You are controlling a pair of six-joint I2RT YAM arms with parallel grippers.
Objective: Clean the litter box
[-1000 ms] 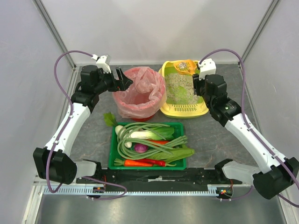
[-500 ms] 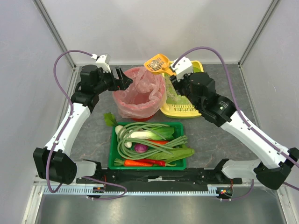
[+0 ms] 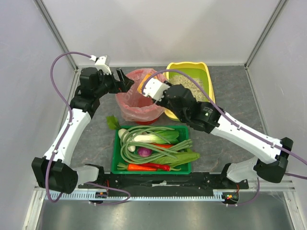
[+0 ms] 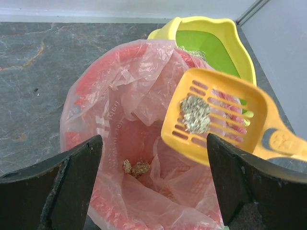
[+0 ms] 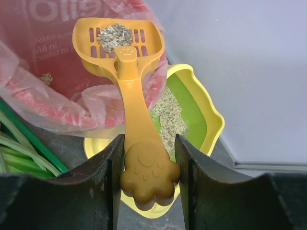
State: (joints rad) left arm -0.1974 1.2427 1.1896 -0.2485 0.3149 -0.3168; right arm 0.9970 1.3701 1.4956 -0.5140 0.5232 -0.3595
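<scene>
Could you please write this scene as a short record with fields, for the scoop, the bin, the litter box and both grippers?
scoop: orange, slotted, holding a clump of litter, above the red bin
red bin: pink bag inside, another clump at the bottom
litter box: yellow, beside the bin, litter inside
right gripper: shut on the scoop's handle
left gripper: open, empty, facing the bin

In the left wrist view the scoop has its handle cut by the right edge, and the litter box sits mostly behind the pink bag (only its far end shows); overhead, the right arm covers the box's near right corner
</scene>
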